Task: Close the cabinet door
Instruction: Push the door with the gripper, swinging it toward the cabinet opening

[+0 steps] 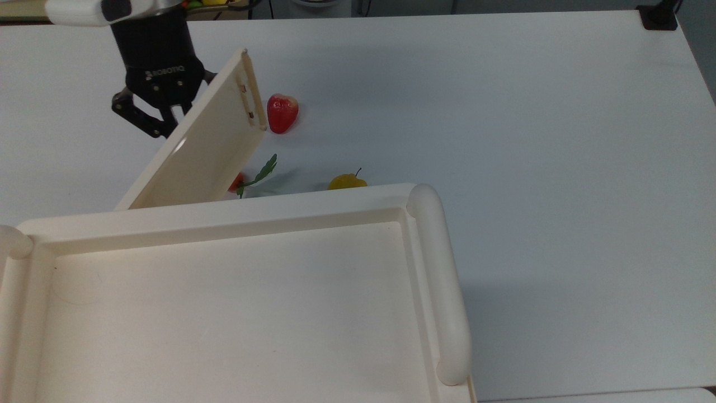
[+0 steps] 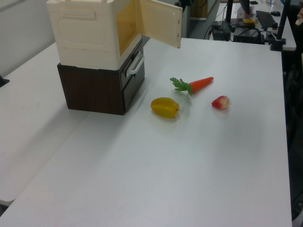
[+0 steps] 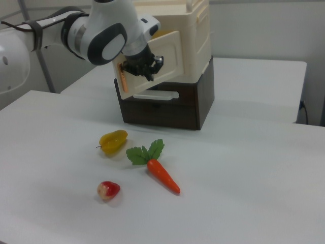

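- Lower left of the top view: cabinet [image 1: 235,302], a big cream plastic box with a recessed tray-like top and fat rounded rails. In the left view it sits at upper left on a dark brown base [image 2: 94,90]. Looks heavy enough to stay put against a light shove, but that's a guess.
- Upper left of the top view: door [image 1: 207,145], a thin flat cream panel, half open, swung out from the cabinet's front at an angle. Small brownish marks near its free edge. In the left view its inner face and the cabinet interior look yellowish.
- Handling, my read: rigid, light, smooth plastic on a side hinge. No grasp needed; a flat push on the outer face near the free edge gives the most leverage. Slick surface, so fingers could slide off if the push goes oblique.
- Top view's upper left, just behind the door: gripper [image 1: 162,115], right against the outer face. In the right view it sits at upper centre on the panel. The claw is closed; the door hides the tips in the top view.
- Mid-table in the left view, well apart from the door's swing as far as I can judge: carrot [image 2: 196,84], yellow fruit [image 2: 165,107], strawberry [image 2: 220,102].
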Controlling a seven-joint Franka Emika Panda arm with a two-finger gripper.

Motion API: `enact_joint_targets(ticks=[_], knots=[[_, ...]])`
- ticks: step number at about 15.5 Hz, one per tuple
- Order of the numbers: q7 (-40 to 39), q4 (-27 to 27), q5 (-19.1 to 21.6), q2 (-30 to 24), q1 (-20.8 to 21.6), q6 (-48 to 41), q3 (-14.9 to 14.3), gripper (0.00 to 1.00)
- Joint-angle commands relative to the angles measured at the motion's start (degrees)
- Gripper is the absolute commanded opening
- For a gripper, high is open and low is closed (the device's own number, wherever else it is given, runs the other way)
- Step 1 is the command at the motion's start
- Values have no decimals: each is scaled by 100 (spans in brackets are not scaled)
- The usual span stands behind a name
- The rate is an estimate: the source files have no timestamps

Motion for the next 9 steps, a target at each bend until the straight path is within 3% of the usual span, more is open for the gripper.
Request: enact_joint_targets(ticks=[1,9], knots=[[255,-73,6,-21,266,188,-37,9],[817,-64,-29,259,916,1206,-37,10]])
